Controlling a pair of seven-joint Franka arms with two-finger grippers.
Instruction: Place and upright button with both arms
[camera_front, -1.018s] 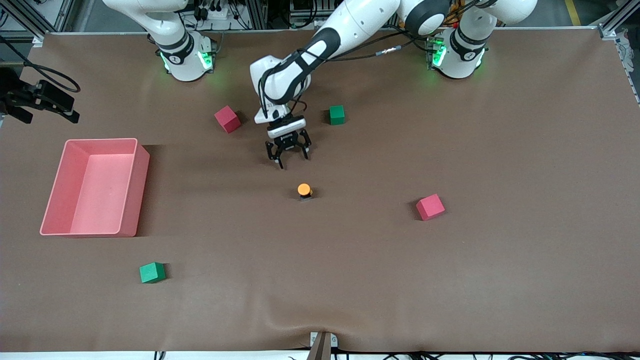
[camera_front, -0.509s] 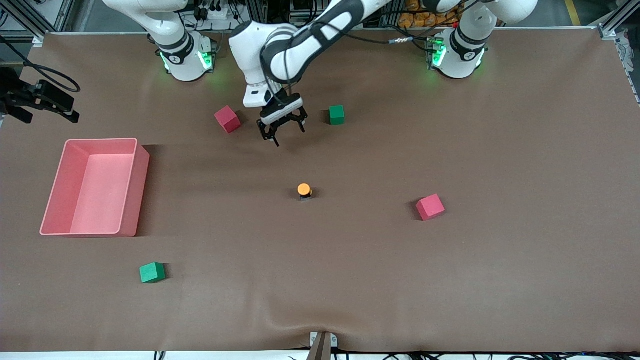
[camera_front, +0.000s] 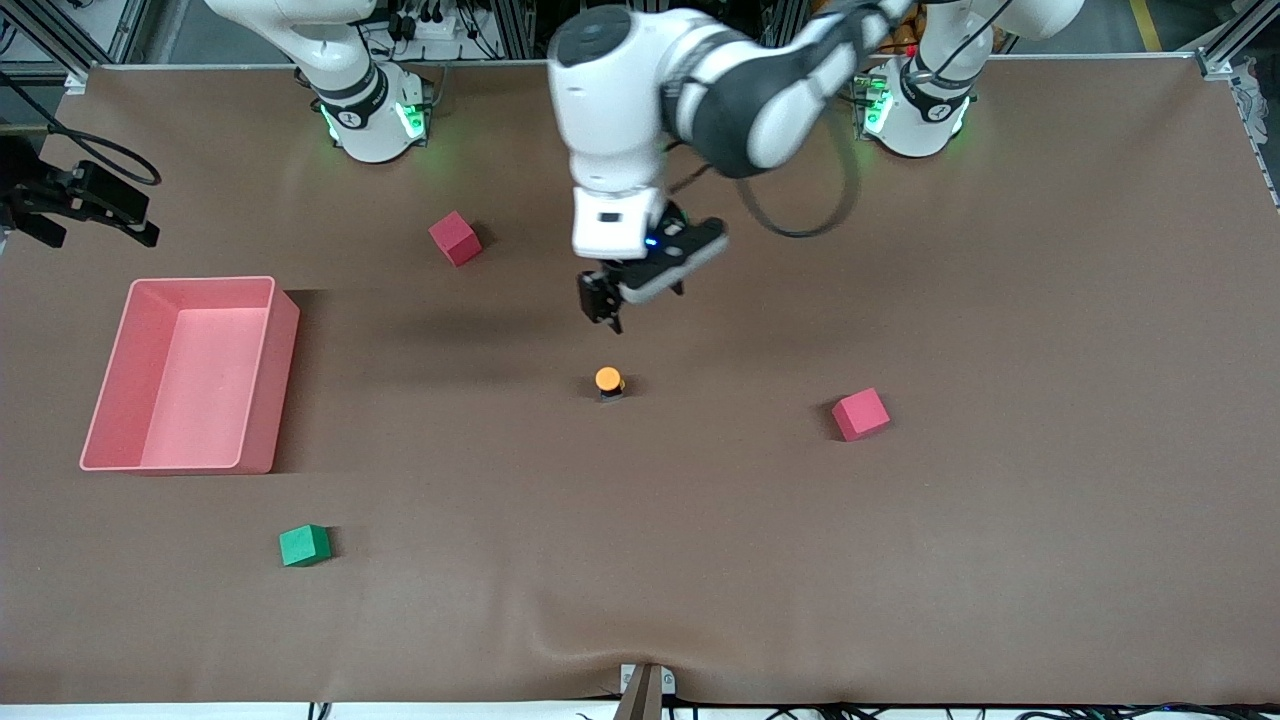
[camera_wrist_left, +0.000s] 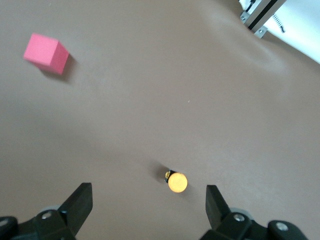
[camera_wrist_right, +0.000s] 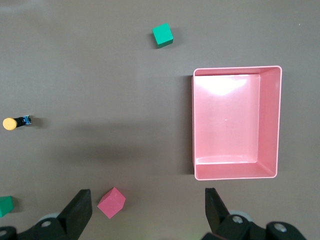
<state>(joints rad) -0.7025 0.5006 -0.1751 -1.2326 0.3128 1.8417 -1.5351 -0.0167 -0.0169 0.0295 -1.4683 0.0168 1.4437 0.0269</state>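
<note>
Take the button as the centre of a clock laid on the table (camera_front: 1000, 550), with twelve toward the arms' bases. Nearest the front camera, at about eight o'clock and well apart from the button, sits the near green cube (camera_front: 304, 545). Farther back at nine o'clock lies the pink bin (camera_front: 283, 380), open side up. At three o'clock is the near red cube (camera_front: 860, 414), well apart. The button (camera_front: 609, 381) stands by itself in the middle of the table, orange cap uppermost over its short dark body, touching nothing. The left tool (camera_front: 628, 300) hangs in the air over bare table just toward twelve of the button. In the left wrist view, the left tool (camera_wrist_left: 148, 192) has its fingers (camera_wrist_left: 82, 200) spread as wide as they go. The button (camera_wrist_left: 177, 182) shows low between them but clear of both, and the tool holds and touches nothing. Between ten and eleven o'clock rests the far red cube (camera_front: 455, 238). The far green cube (camera_wrist_right: 5, 206), around twelve to one o'clock, is covered by the left arm in the front view and shows only at the edge of the right wrist view. The right arm waits. Its right tool (camera_wrist_right: 147, 192) is high over the table, fingers fully apart and empty, looking down on the bin, the cubes and the button.
</note>
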